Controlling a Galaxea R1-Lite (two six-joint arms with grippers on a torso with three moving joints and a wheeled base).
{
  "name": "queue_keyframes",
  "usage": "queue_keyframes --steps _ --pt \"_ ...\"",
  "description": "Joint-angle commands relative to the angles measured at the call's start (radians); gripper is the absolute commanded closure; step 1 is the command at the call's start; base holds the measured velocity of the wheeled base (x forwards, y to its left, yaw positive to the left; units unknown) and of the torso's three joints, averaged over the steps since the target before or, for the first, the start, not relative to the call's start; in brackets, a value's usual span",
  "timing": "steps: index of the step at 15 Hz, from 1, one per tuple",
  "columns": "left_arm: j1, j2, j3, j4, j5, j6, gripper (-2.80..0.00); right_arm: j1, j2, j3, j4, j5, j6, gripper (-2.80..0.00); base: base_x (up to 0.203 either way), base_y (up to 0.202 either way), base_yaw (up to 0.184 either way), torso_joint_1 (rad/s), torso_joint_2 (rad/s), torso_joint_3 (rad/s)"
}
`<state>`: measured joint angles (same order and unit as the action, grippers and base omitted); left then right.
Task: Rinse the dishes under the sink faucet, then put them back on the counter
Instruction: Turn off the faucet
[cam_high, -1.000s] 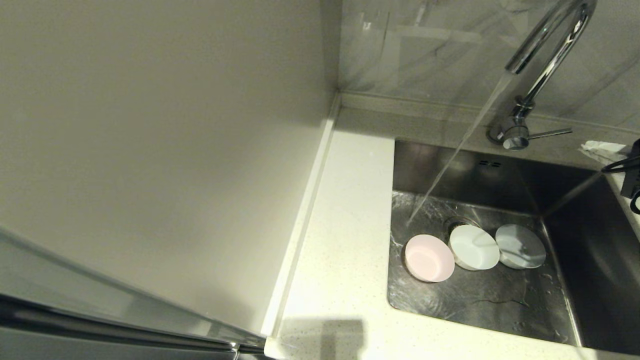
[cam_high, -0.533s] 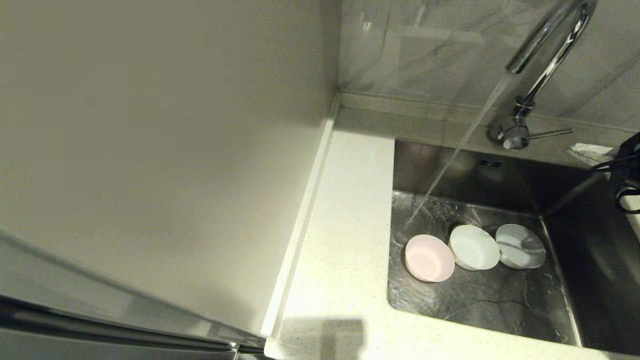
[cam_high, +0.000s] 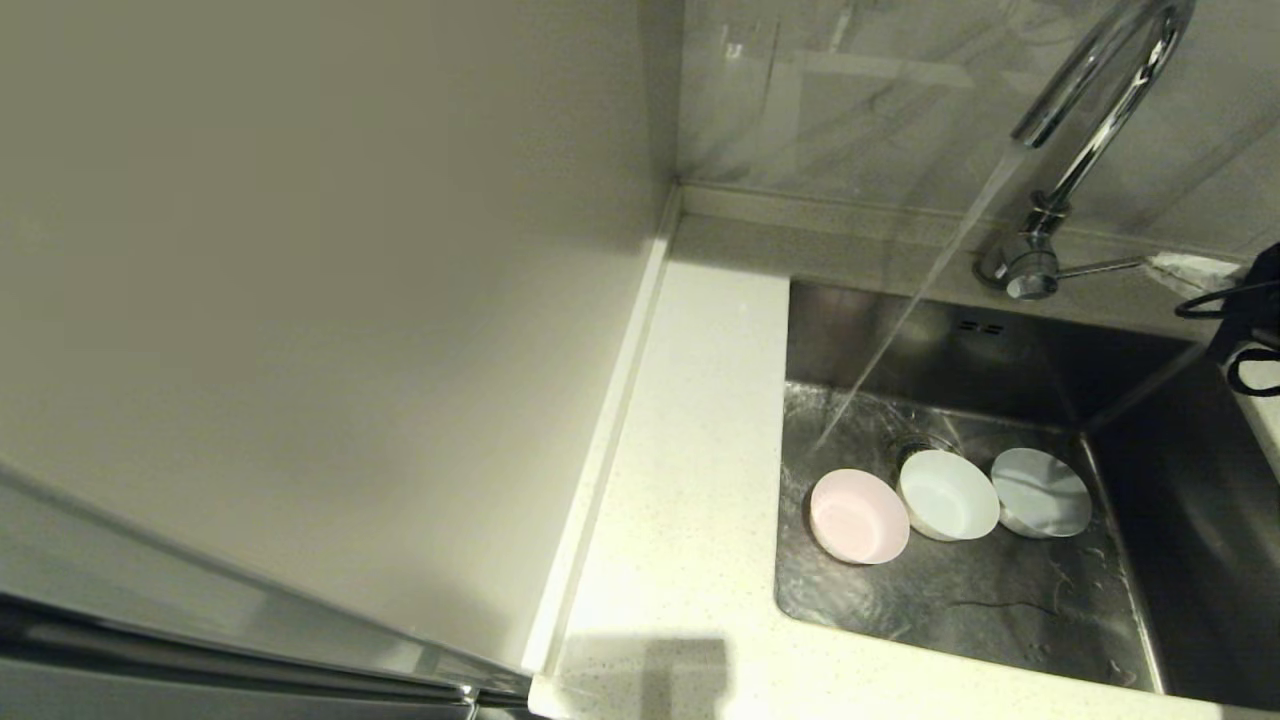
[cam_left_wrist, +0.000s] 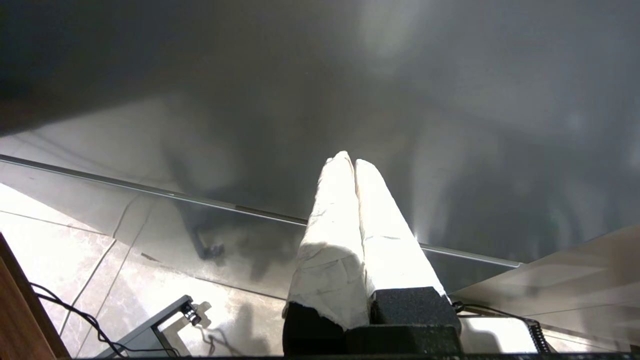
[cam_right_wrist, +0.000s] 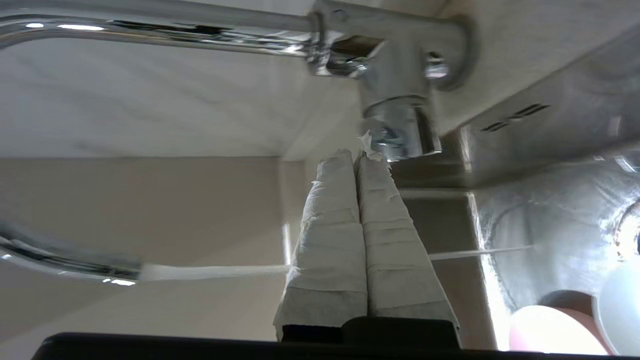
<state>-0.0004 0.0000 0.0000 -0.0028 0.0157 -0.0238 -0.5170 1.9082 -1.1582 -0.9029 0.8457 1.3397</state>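
Note:
Three bowls sit in a row on the floor of the sink (cam_high: 960, 600): pale pink (cam_high: 858, 516), mint-white (cam_high: 948, 494) over the drain, and pale grey-blue. Water pours from the faucet (cam_high: 1090, 130) onto the sink floor just behind the pink bowl. My right gripper (cam_high: 1168, 266) is shut and empty, its wrapped tips at the free end of the side lever (cam_high: 1100, 266). In the right wrist view the gripper (cam_right_wrist: 356, 156) sits right by the chrome faucet base (cam_right_wrist: 400, 115); I cannot tell if it touches. My left gripper (cam_left_wrist: 349, 159) is shut, parked away from the sink.
The speckled counter (cam_high: 690, 480) runs along the sink's left side, bounded by a tall plain wall panel (cam_high: 300, 300). A marbled wall (cam_high: 880, 90) stands behind the faucet. The water stream (cam_right_wrist: 210, 271) crosses behind my right fingers.
My right gripper has moved from the sink's right rim back toward the faucet, reaching the lever's free end. Water keeps running and the bowls have not moved.

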Motion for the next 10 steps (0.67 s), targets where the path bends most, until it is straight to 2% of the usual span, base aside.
queue_keyframes --steps 1,8,10 --pt "0.000 -0.004 0.000 0.000 0.000 -0.001 0.00 0.002 0.018 -0.015 -0.011 0.007 0.013 0.00 0.000 0.000 0.000 0.000 0.00 0.000" --pt "0.000 -0.003 0.000 0.000 0.000 -0.001 0.00 0.006 0.071 -0.066 -0.019 0.006 0.018 0.00 0.000 0.000 0.000 0.000 0.00 0.000" --pt "0.000 -0.003 0.000 0.000 0.000 -0.001 0.00 0.009 0.076 -0.092 -0.022 0.006 0.041 0.00 0.000 0.000 0.000 0.000 0.00 0.000"
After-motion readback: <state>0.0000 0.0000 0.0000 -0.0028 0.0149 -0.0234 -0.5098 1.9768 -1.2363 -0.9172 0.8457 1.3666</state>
